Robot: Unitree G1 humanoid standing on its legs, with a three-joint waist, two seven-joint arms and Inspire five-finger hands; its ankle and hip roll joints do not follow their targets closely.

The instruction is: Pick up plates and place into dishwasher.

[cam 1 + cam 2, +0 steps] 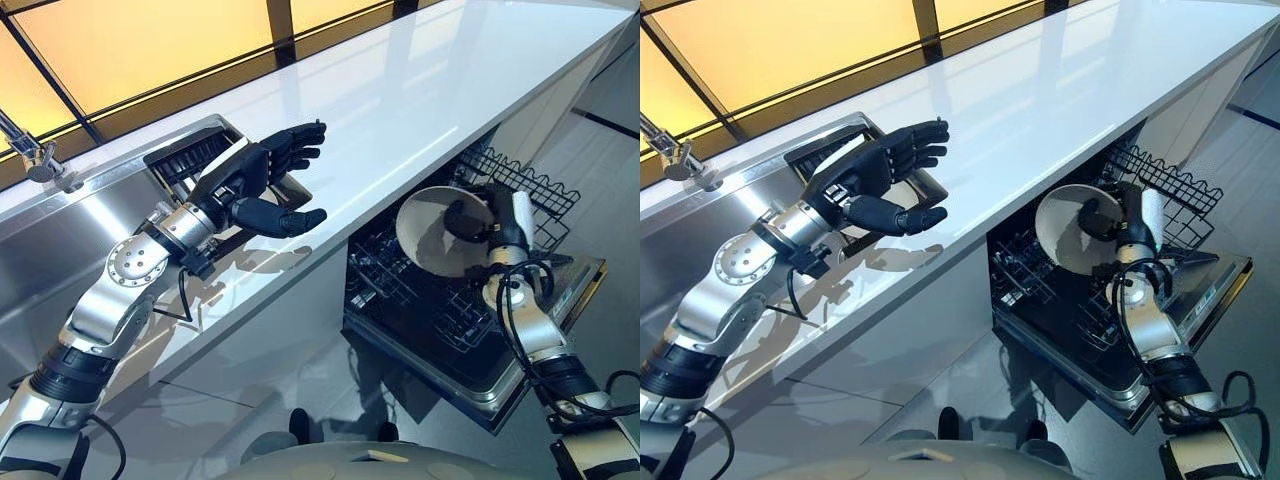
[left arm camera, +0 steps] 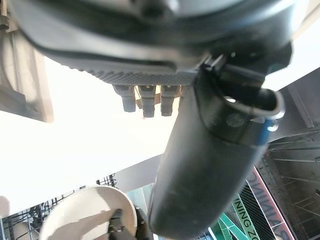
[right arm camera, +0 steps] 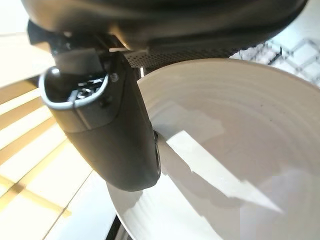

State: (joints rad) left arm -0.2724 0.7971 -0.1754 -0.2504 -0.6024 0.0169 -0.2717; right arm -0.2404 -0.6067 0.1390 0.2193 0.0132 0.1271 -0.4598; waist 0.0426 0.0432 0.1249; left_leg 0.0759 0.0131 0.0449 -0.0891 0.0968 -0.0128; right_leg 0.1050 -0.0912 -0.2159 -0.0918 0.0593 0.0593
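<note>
Plate (image 1: 432, 232), off-white and round, is held on edge above the open dishwasher (image 1: 470, 310), over the lower rack (image 1: 420, 300). Its concave face is turned toward the counter's front edge and slightly upward; its rim line runs roughly upright. No long axis is to be noted, the disc being round. In the right wrist view the plate's inner face (image 3: 240, 150) is seen close up, ringed faintly, partly in shadow.

Right hand (image 1: 480, 222) is pinched on the plate: the thumb (image 3: 115, 130) is laid on the inner face, and the fingers are hidden behind the disc. The plate's right rim is covered by the hand in the head views.

The rack's back corner (image 1: 530, 190) is seen as raised wire. How the tines stand beneath the plate cannot be made out in the dark interior.

Left hand (image 1: 262, 178) is held over the white counter (image 1: 420, 90) near the sink's (image 1: 60, 240) right edge, fingers spread and lightly bent, thumb out, nothing grasped. A faucet (image 1: 35, 155) is cut off at the left edge.
</note>
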